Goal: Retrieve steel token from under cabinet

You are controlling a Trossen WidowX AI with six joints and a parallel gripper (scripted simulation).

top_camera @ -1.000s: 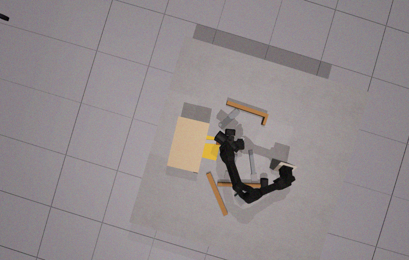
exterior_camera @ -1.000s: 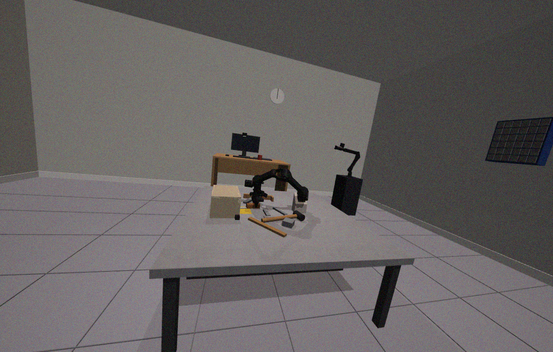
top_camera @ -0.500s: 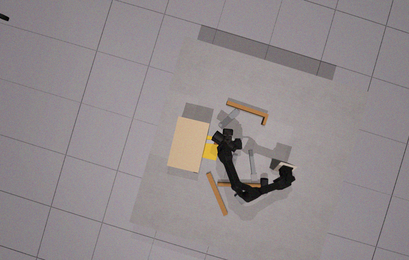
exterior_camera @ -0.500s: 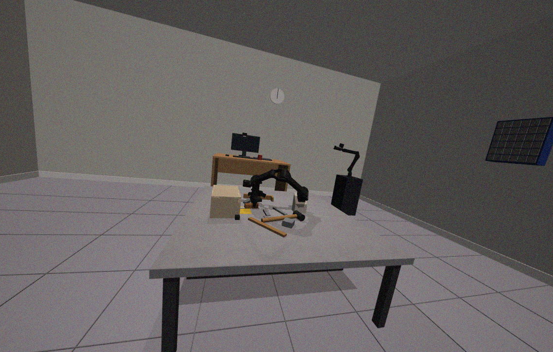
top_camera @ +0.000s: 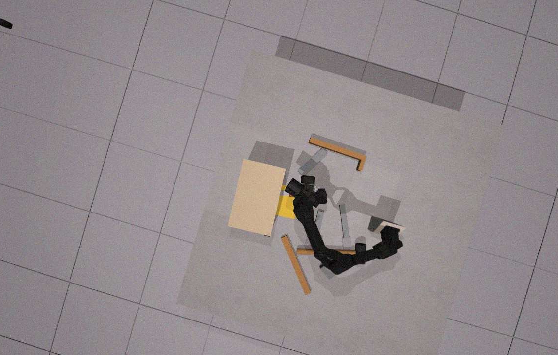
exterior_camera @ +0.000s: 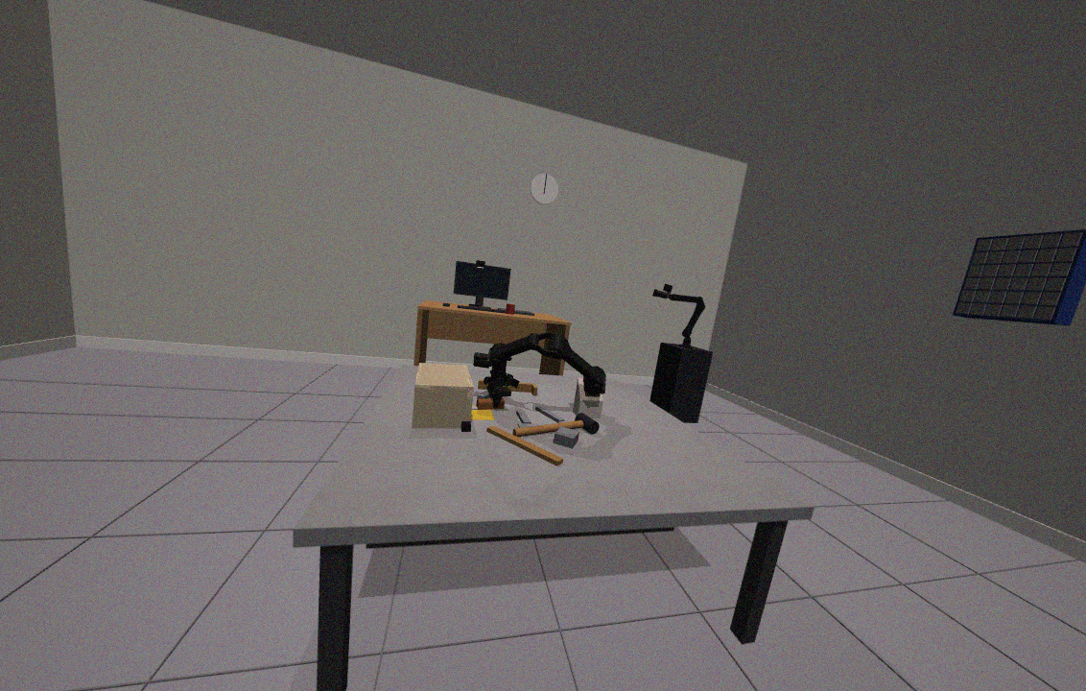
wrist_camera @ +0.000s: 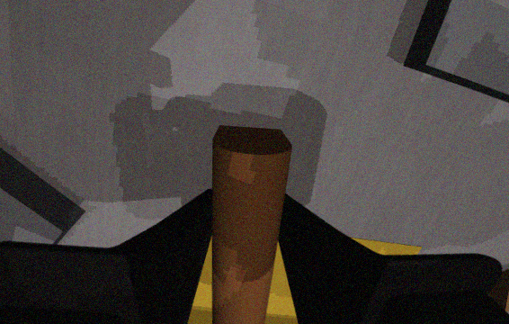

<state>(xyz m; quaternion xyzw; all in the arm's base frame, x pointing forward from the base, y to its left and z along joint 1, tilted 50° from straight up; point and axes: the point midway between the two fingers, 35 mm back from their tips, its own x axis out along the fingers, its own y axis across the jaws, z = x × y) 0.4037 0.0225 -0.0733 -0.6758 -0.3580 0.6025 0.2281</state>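
The steel token is not visible in any view. The pale cabinet [top_camera: 257, 197] [exterior_camera: 442, 396] stands on the left of the table. A yellow marked patch [top_camera: 286, 207] [exterior_camera: 483, 415] lies in front of it, partly covered by the arm in the overhead view. A narrow yellow strip [top_camera: 283, 188] shows beside the patch. My gripper [wrist_camera: 245, 198] [exterior_camera: 495, 402] is shut on a brown wooden rod [wrist_camera: 250, 220], low in front of the cabinet. The rod's dark end points away from the fingers in the wrist view. The rod's far part is out of the wrist view.
An L-shaped wooden piece [top_camera: 337, 148] and a grey bar [top_camera: 312, 161] lie behind the gripper. A wooden stick [top_camera: 296, 265] [exterior_camera: 526, 444], a black-headed mallet [top_camera: 305, 251] [exterior_camera: 549, 427], a grey block [exterior_camera: 566, 438] and a thin grey tool [top_camera: 344, 220] lie on the other side.
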